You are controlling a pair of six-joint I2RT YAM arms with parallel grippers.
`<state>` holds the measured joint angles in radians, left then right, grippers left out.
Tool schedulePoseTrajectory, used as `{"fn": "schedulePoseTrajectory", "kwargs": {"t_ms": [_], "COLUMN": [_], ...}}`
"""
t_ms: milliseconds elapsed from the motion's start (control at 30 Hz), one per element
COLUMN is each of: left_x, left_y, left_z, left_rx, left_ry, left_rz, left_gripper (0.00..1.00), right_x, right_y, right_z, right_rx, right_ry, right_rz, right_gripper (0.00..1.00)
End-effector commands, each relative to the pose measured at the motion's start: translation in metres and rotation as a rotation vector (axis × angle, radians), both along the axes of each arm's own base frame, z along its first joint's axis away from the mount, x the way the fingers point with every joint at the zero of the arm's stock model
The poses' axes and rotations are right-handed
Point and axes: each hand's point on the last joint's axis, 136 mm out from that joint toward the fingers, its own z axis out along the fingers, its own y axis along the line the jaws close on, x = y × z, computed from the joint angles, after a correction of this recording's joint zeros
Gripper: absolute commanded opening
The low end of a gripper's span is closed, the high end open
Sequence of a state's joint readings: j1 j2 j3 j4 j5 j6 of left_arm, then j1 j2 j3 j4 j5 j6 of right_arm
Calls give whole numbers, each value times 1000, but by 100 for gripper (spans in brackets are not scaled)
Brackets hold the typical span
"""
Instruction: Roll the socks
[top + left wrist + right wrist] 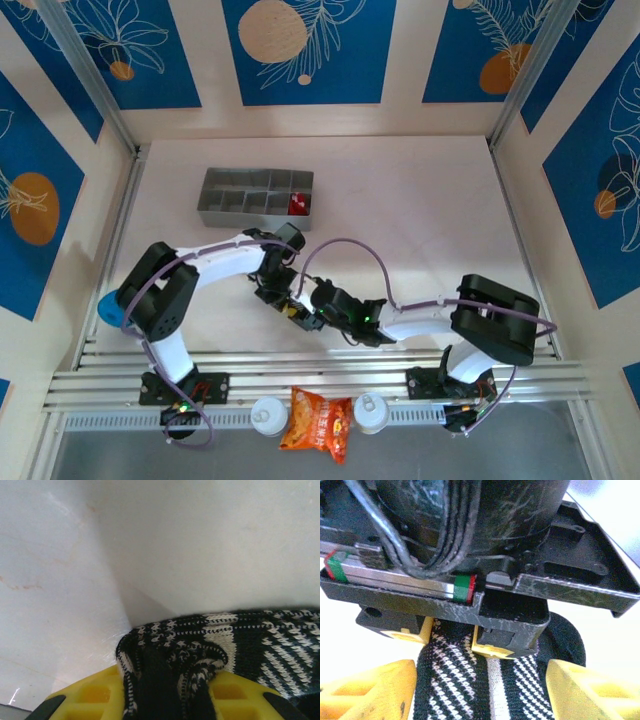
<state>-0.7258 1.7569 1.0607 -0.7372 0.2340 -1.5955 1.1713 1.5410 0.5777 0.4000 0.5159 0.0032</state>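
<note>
your two arms meet low over the table (430, 210), near its front edge, wrists almost nose to nose. the left gripper (165, 697) is pinching the striped sock (260, 640). in the left wrist view a folded, bunched end of black and white knit sits wedged between its yellow fingers (87, 700). the rest of the sock runs off to the right across the pale tabletop.

from the right wrist view you look straight at the left gripper's black body. below it the same sock runs as a flat band toward the camera. the right gripper (480, 692) is spread wide, with one yellow finger (367, 690) on each side of that band, right at its edges. whether they press on the knit you cannot tell. from above, the sock is mostly hidden under the two wrists.

the red sock (298, 204) lies in a compartment at the right end of the grey tray (212, 200). the tray sits well behind the grippers, left of the table's centre. the orange packet (318, 420) lies in front of the rail, between the two arm bases, flanked by two white round objects (268, 415).
</note>
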Motion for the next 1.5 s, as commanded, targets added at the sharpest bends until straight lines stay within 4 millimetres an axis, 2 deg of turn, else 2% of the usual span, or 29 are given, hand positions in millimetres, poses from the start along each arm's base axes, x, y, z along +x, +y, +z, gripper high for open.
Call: {"fn": "schedulePoseTrajectory", "kwargs": {"t_ms": [0,133,233,300,400,433,533,600,667,733,800,833,900,1033,1167,1467], "left_x": [-45,-44,-42,-42,-41,-39,-32,-28,-22,-12,-2,2,13,28,34,22], "left_y": [39,37,37,36,36,35,32,30,29,29,29,29,29,32,29,11], "left_z": [-34,-33,-32,-32,-31,-30,-24,-20,-14,-3,7,13,23,38,43,39], "left_rx": [185,184,185,184,177,169,143,120,99,78,53,41,20,1,-49,-162], "left_ry": [195,195,195,196,188,177,134,105,67,4,-62,-94,-163,-285,-372,-465], "left_rz": [-6,-7,-13,-16,-9,-4,18,34,44,55,71,80,83,47,-7,-118], "left_gripper": [0,0,0,0,0,0,0,6,18,44,60,67,74,79,80,66], "right_x": [-2,3,6,5,3,1,-5,-9,-13,-17,-23,-26,-30,-34,-38,-48], "right_y": [4,4,3,3,-3,-7,-21,-31,-41,-50,-55,-57,-60,-69,-78,-88], "right_z": [-11,-27,-32,-32,-38,-43,-60,-70,-78,-87,-95,-99,-105,-114,-122,-147], "right_rx": [-10,-51,-64,-68,-85,-96,-127,-141,-143,-134,-121,-111,-92,-16,12,78], "right_ry": [22,45,50,55,79,96,147,175,203,249,297,326,375,494,586,901], "right_rz": [9,-23,-41,-39,-55,-66,-106,-135,-166,-198,-207,-210,-220,-254,-283,-354], "right_gripper": [67,61,51,37,6,1,0,0,0,0,0,0,0,0,0,0]}}
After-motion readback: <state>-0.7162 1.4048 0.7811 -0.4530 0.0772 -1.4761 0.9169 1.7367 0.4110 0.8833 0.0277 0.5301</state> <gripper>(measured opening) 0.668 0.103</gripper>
